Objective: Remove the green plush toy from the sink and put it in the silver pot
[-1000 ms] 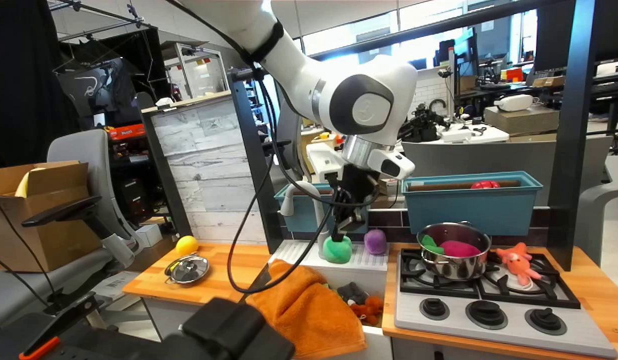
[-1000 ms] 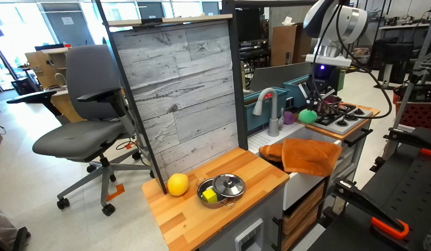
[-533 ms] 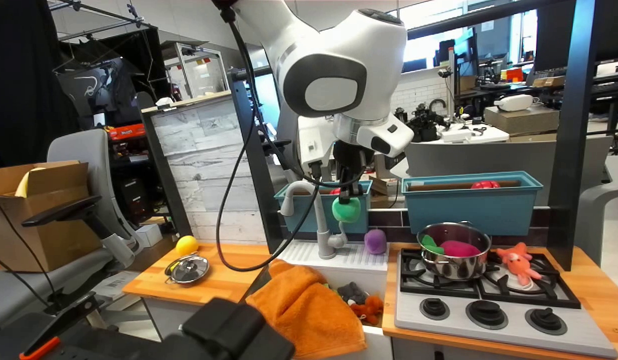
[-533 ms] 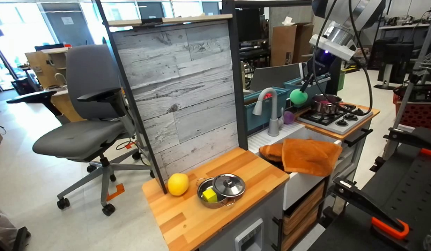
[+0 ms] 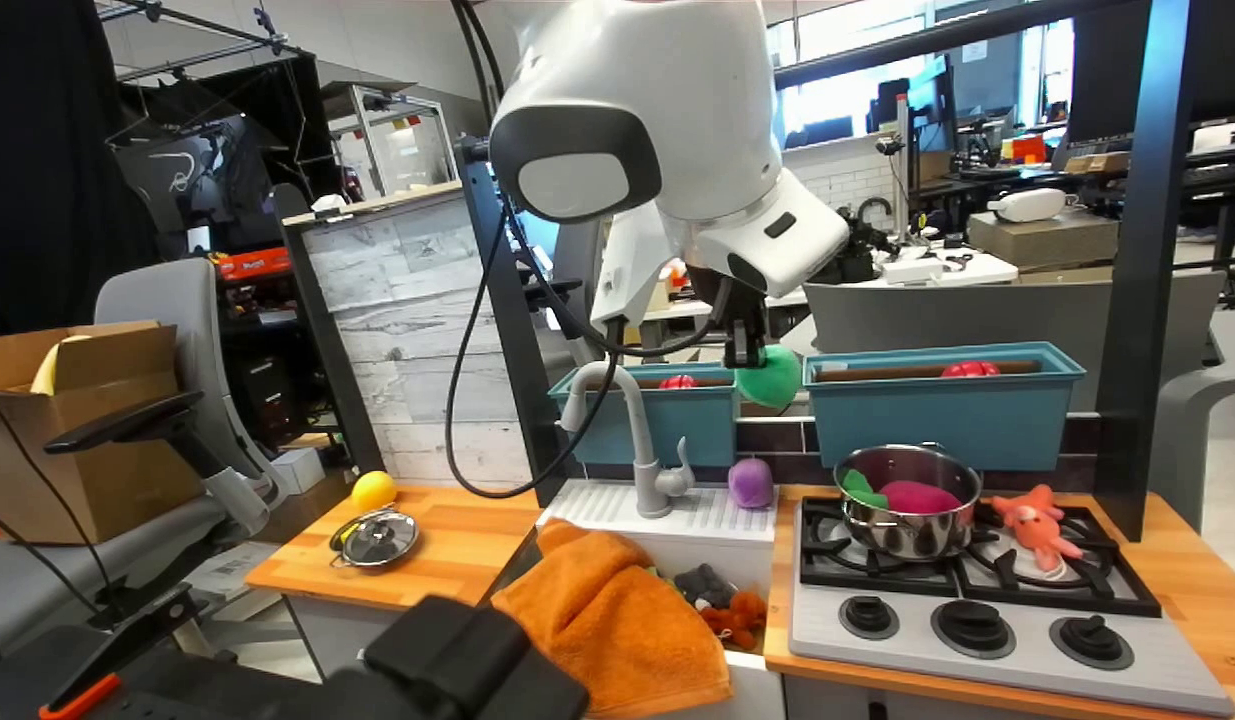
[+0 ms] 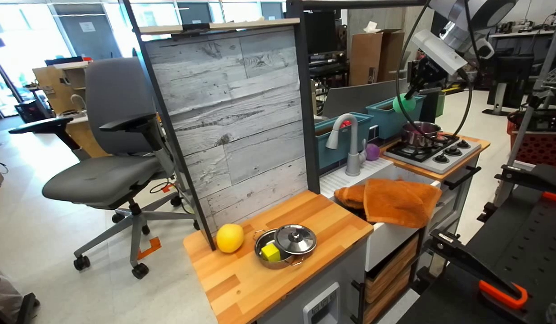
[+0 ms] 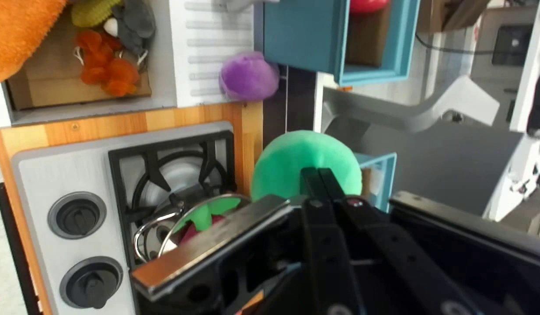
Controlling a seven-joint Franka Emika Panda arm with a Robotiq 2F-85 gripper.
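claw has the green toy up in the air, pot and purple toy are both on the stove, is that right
Not quite: the purple toy isn't on the stove but on the white ledge near the faucet, as both exterior views show. The claw, green toy and pot are as you say.

One round green toy [image 5: 775, 378], two teal bins [image 5: 937, 428], three knobs [image 5: 975, 625].

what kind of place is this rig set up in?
Probably a robotics lab or office workspace, not a real home kitchen: a robot arm works at a toy-looking kitchen stove, with a grey office chair close by.
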